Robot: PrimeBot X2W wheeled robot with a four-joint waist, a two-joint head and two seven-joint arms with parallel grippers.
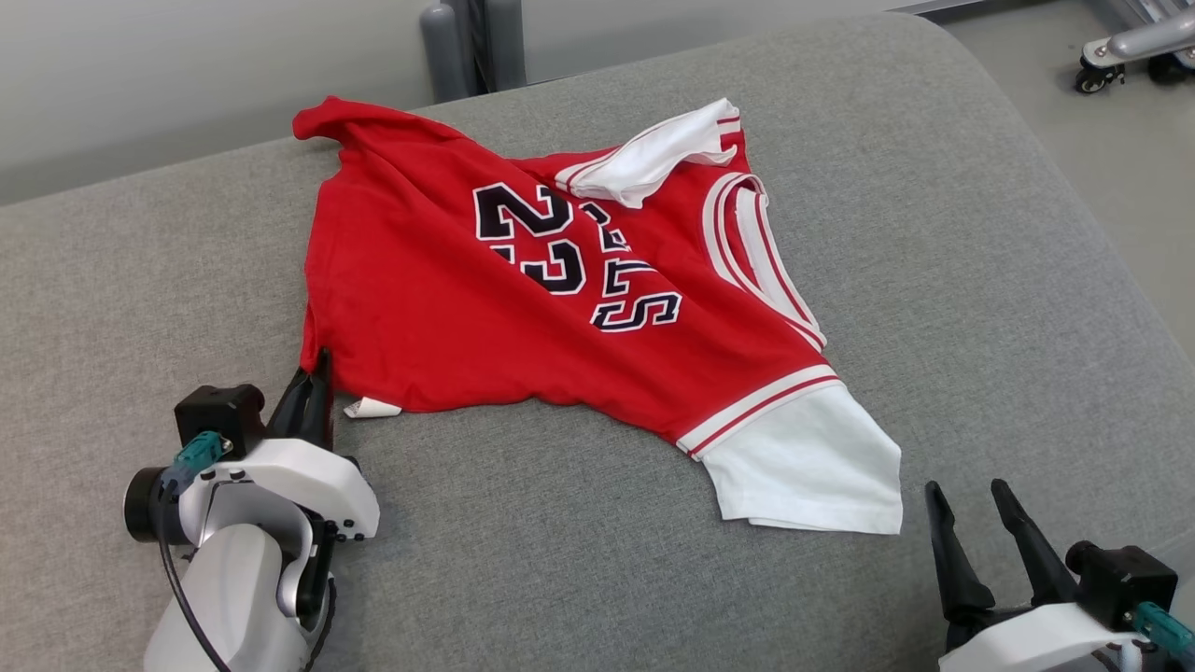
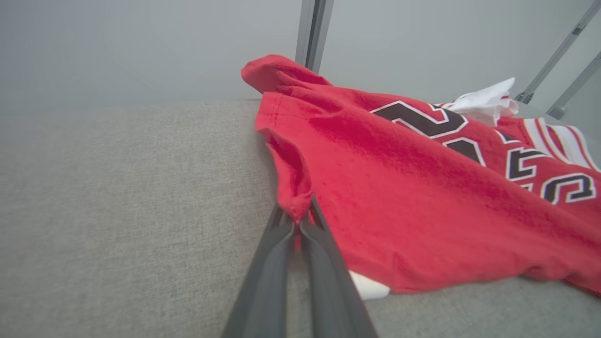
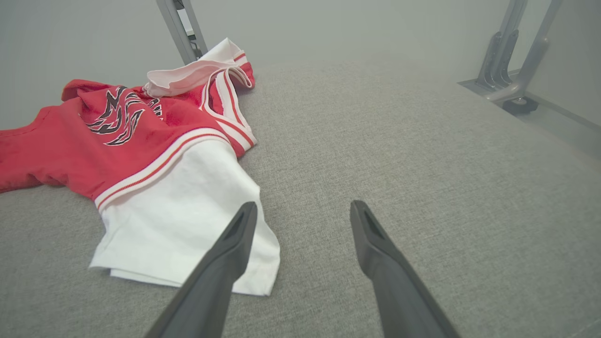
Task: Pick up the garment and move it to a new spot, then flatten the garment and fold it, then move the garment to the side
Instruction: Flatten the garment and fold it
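1. Red jersey cloth is making up most of the garment (image 1: 560, 299), which is lying rumpled on the grey cushion (image 1: 980, 233). It is sitting around the cushion's middle in the head view, number print facing up.
2. The left gripper (image 1: 317, 366) is gripping the garment's near-left corner. In the left wrist view its two dark fingers (image 2: 277, 263) are pressing together on a small fold of red hem, with no gap between them.
3. From that pinch, nearly all of the cloth is stretching away forward and to the robot's right, so the held point is sitting at one extreme end of the load.
4. The garment's long axis is running diagonally in the head view, from the bunched far-left corner down to the white sleeve (image 1: 812, 467) at the near right.
5. The right gripper (image 1: 964, 487) is standing with its jaws spread wide and nothing between them. It is just beside that sleeve, which is lying ahead of it and slightly to its left.
6. In the right wrist view one finger is overlapping the sleeve's edge, but I cannot tell whether it is touching the cloth.
7. The right arm is clearly the nearer one to the sleeve end, so a two-point lift is probably calling for a grip there. Lifting from the left corner alone would likely be dragging the rest across the cushion.
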